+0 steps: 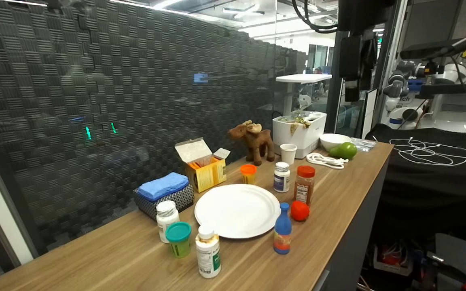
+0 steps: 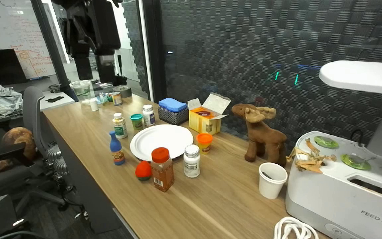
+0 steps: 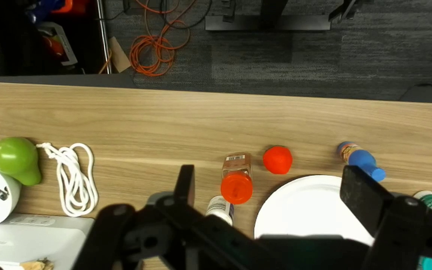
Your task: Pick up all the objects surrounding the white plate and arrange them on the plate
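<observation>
- White plate [image 1: 237, 212] lies on the counter [image 1: 340, 182].
- Around it stand a blue bottle [image 1: 282, 228], red-capped jar [image 1: 303, 190], red object [image 1: 300, 211], green tub [image 1: 179, 244], orange tub [image 1: 248, 178], three white bottles [image 1: 208, 256].
- Yellow carton [image 1: 212, 178] and toy moose [image 1: 259, 142] stand toward the wall [image 1: 156, 101].
- Tool [image 3: 273, 189] hangs above, jaws wide apart.

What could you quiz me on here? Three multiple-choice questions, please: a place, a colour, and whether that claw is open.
1. Where does the blue bottle stand? A) beside the white plate; B) on the plate; C) inside the yellow carton.
2. What colour is the cap of the spice jar? A) green; B) blue; C) red.
3. How is the gripper? A) shut on the spice jar; B) open; C) shut on the blue bottle.

1: A, both exterior views show it off the plate.
2: C, the cap shows red in all three views.
3: B, the wrist view shows its fingers far apart.
</observation>
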Controlling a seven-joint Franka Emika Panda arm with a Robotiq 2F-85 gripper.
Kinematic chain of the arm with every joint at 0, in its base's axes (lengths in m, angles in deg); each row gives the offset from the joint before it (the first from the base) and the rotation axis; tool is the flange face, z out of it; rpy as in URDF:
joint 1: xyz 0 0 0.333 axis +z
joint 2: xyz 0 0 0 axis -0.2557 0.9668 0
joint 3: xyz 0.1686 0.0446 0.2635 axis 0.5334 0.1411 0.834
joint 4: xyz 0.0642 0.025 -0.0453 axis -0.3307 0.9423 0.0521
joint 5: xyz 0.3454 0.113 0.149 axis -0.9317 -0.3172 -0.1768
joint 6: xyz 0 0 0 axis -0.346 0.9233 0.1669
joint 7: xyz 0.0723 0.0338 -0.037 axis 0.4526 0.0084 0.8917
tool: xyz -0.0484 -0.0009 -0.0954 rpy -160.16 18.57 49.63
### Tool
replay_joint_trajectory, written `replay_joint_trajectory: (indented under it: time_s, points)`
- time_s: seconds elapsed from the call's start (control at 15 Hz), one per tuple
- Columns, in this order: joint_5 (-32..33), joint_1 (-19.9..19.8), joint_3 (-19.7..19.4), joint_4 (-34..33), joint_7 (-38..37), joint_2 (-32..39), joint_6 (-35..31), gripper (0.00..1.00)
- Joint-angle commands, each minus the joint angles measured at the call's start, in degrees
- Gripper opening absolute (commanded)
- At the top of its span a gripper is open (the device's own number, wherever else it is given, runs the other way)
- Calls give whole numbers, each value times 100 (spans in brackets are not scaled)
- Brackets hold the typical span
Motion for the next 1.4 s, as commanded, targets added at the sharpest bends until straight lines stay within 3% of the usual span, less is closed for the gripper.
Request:
replay_joint_trajectory:
  time_s: [0.0, 0.73, 1.33]
  points:
    - [68, -23, -123, -392, 86, 550, -352, 100]
    - [-168, 6, -203, -2301, 333, 3228, -1606, 100]
    - [-374, -105, -217, -3048, 351, 4847, -1932, 100]
